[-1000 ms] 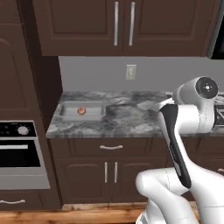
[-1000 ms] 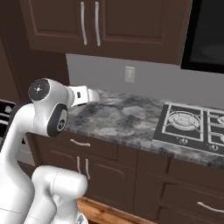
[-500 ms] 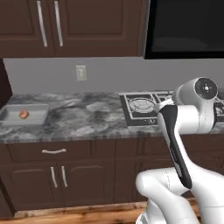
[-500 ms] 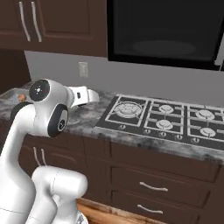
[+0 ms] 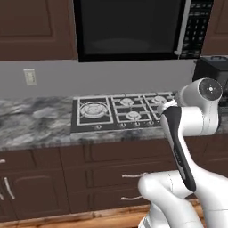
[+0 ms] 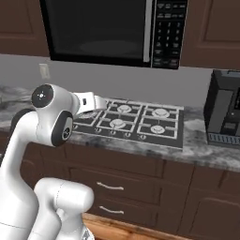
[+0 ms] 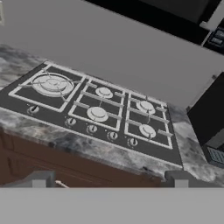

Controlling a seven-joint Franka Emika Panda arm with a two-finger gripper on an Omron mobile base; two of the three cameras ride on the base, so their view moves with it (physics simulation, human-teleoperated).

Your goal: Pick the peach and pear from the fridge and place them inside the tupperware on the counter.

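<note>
The marbled counter [image 5: 35, 122] [image 6: 199, 147] [image 7: 87, 146] runs across all views over dark brown cabinets with silver handles. My gripper [image 7: 109, 180] hangs in front of the counter's edge, level with the cooktop. It is open: the two fingertips [image 7: 38, 179] stand wide apart with nothing between them. The arm is folded close to the base. The peach, the pear, the fridge and the tupperware are out of view.
A black gas cooktop [image 5: 120, 109] [image 6: 126, 119] [image 7: 92, 109] is set into the counter straight ahead. A black microwave [image 5: 129, 29] [image 6: 108, 28] hangs above it. A dark countertop appliance [image 6: 225, 108] [image 5: 209, 71] [image 7: 210, 118] stands to the right. A wall outlet [image 5: 29, 76] is at left.
The whole picture has shifted: the base has driven right along the counter. The tupperware with the peach has slid out at the left, and cooktop and microwave have come in. The arm's pose is unchanged.
</note>
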